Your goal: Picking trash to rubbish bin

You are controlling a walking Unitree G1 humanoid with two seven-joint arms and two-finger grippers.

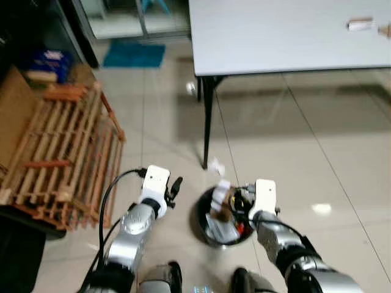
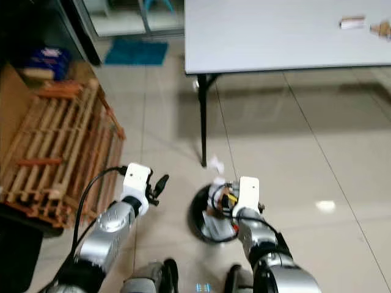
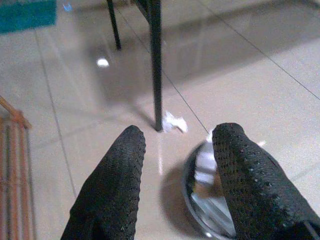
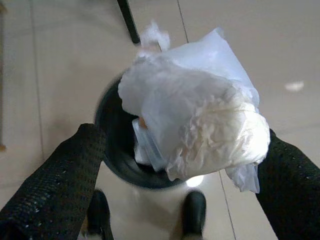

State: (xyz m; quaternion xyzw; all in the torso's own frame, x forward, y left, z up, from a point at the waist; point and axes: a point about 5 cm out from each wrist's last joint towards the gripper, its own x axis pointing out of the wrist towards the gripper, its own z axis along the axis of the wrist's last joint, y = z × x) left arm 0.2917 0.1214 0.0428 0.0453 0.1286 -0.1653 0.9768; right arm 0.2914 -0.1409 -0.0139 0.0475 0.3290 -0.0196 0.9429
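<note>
Drop step: right gripper (image 4: 175, 165) open wide, letting go of crumpled tissue (image 4: 200, 120) above bin (image 1: 204, 229); left gripper (image 3: 175, 165) apart, idle; release under way.

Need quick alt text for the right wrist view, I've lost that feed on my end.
A crumpled white plastic wrapper sits between the right gripper's two black fingers, directly above the round dark rubbish bin, which already holds trash. The bin stands on beige floor tiles near a black table leg.
</note>
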